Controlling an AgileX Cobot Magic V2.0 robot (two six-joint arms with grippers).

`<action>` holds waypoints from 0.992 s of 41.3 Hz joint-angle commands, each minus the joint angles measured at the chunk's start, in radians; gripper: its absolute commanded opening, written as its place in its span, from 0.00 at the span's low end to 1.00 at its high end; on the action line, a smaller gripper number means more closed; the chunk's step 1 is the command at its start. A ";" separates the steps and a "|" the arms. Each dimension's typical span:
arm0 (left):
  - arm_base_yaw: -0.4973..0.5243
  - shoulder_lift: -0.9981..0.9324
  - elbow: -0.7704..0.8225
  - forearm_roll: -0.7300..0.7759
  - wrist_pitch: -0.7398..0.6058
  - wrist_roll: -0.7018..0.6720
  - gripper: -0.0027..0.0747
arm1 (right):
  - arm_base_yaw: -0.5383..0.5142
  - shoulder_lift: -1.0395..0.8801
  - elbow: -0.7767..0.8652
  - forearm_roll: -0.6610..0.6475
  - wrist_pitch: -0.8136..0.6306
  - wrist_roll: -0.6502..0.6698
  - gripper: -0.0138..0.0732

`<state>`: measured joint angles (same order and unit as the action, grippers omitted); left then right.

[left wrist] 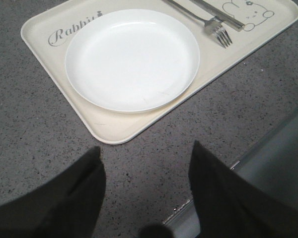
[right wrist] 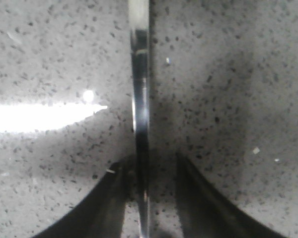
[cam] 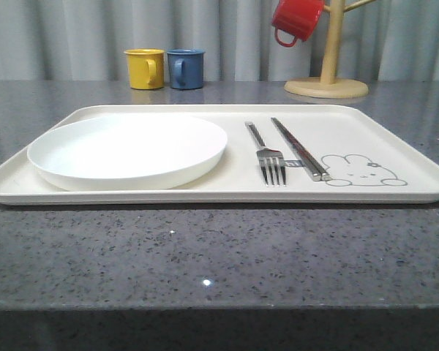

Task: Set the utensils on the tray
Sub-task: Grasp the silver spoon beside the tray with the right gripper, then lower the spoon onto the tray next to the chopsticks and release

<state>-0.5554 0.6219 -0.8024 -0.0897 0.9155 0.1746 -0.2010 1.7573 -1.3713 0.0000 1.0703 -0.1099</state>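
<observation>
The cream tray (cam: 219,196) lies across the dark counter, with the fork (cam: 271,164) and the pair of chopsticks (cam: 296,150) side by side on its right half, next to the rabbit drawing. The left wrist view takes in the tray (left wrist: 54,64), fork (left wrist: 216,30) and chopsticks (left wrist: 223,17) from above. My left gripper (left wrist: 145,151) hangs open over bare counter just off a tray corner. My right gripper (right wrist: 153,159) is open and low over the counter. A slim shiny utensil handle (right wrist: 140,99) runs between its fingers, close to one finger and clear of the other.
A round white plate (cam: 128,150) fills the tray's left half. At the back stand a yellow mug (cam: 145,68), a blue mug (cam: 186,68) and a wooden mug tree (cam: 329,73) holding a red mug (cam: 296,20). The counter's edge (left wrist: 248,153) runs beside my left gripper.
</observation>
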 commanded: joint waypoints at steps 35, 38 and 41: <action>-0.008 0.002 -0.026 -0.008 -0.071 -0.008 0.51 | 0.292 -0.041 -0.213 0.228 0.206 0.091 0.20; -0.008 0.002 -0.026 -0.008 -0.071 -0.008 0.51 | 0.339 -0.038 -0.213 0.228 0.177 0.135 0.20; -0.008 0.002 -0.026 -0.008 -0.071 -0.008 0.51 | 0.376 -0.026 -0.213 0.229 0.163 0.174 0.20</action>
<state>-0.5554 0.6219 -0.8024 -0.0897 0.9155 0.1746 0.1400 1.7639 -1.5506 0.2136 1.2248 0.0189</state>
